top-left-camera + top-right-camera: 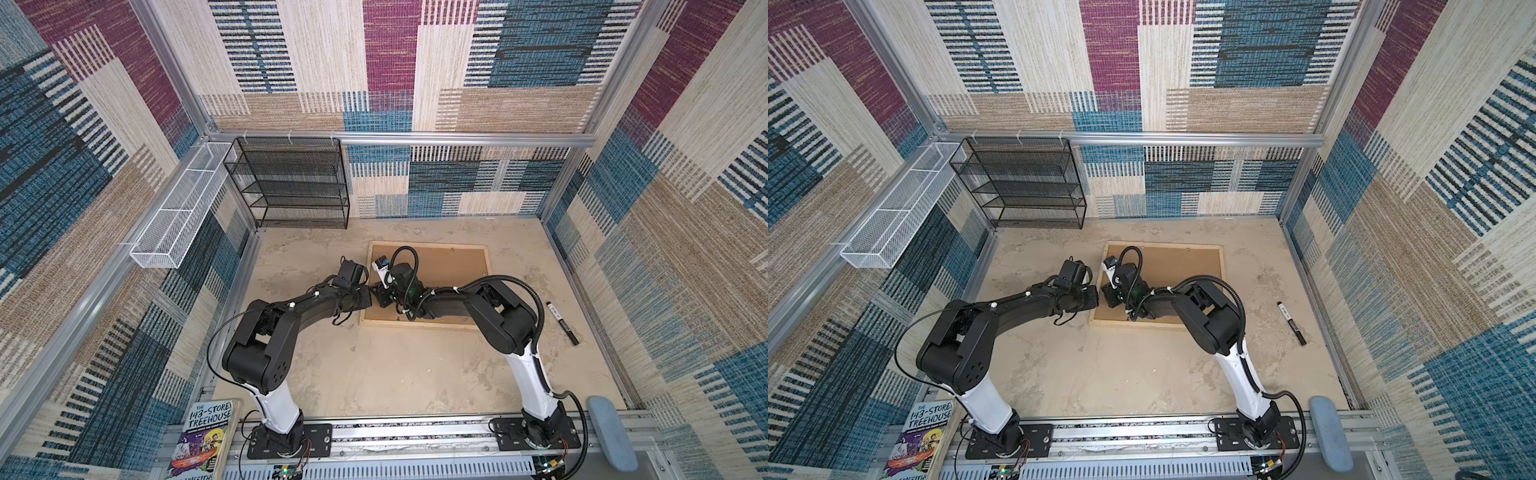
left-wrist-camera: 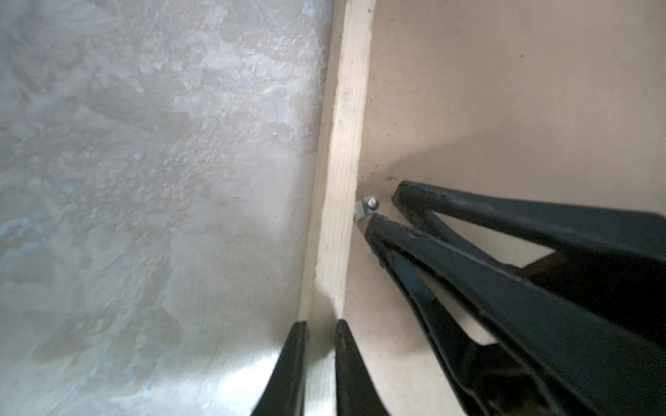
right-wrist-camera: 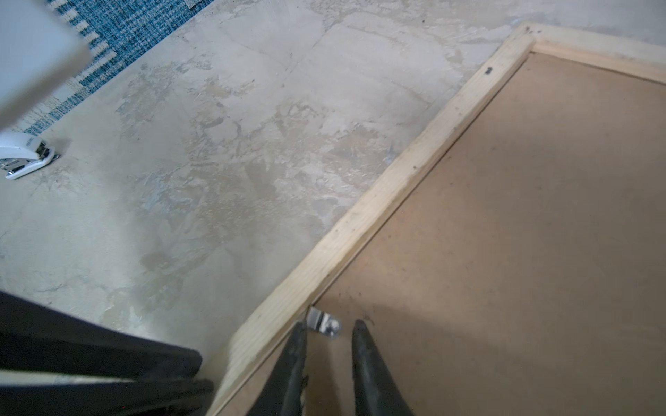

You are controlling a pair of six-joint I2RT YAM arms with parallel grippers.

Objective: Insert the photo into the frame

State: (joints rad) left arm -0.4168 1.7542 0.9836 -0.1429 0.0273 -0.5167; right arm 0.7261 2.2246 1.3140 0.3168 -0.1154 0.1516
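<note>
Mottled beige table: the frame lies flat, its board hiding what is beneath. We see the left gripper part open at its edge, the right gripper parted around a clip; marker right of the frame.

1. You get bright, even light in both top views, with walls bowing toward the edges.
2. Your wrist views look softer: blurred fingers, glare on the table, shadow across the backing board.

The frame — thin pale-wood strips — lies flat, apparently back up, a brown board filling its opening.
</note>
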